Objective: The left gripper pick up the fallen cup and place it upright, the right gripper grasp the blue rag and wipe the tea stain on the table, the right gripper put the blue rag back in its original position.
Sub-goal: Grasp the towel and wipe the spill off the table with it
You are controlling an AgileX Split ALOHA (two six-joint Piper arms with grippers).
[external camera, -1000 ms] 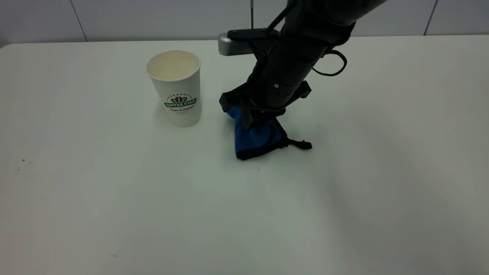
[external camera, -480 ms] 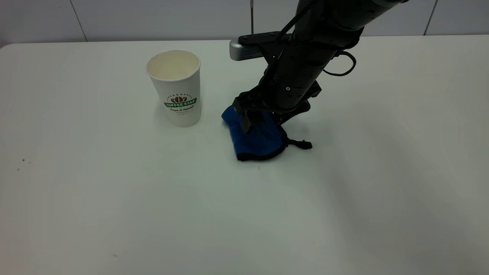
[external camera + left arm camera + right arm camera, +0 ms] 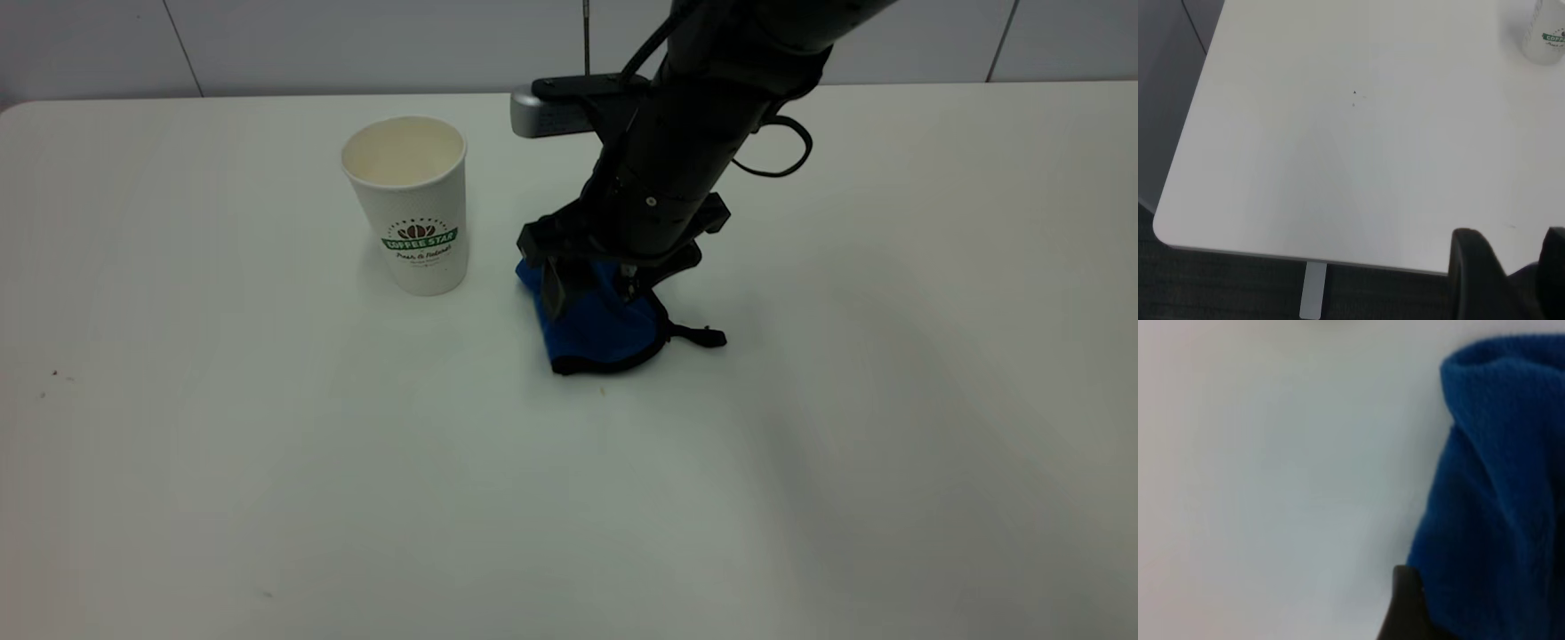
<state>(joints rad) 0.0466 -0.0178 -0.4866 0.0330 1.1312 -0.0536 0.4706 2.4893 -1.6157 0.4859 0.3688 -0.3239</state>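
One cup [image 3: 409, 205] stands upright just beside the blue rag [image 3: 597, 324] under the right gripper [image 3: 591, 286].

The rag [image 3: 597, 331] is lying on the bench [image 3: 267, 462] under the right tool [image 3: 587, 289]; the cup [image 3: 411, 204] is standing upright to the tool's left.

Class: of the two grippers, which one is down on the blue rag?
The right gripper, pressing the blue rag beside the cup; the left gripper hangs by the table's edge.
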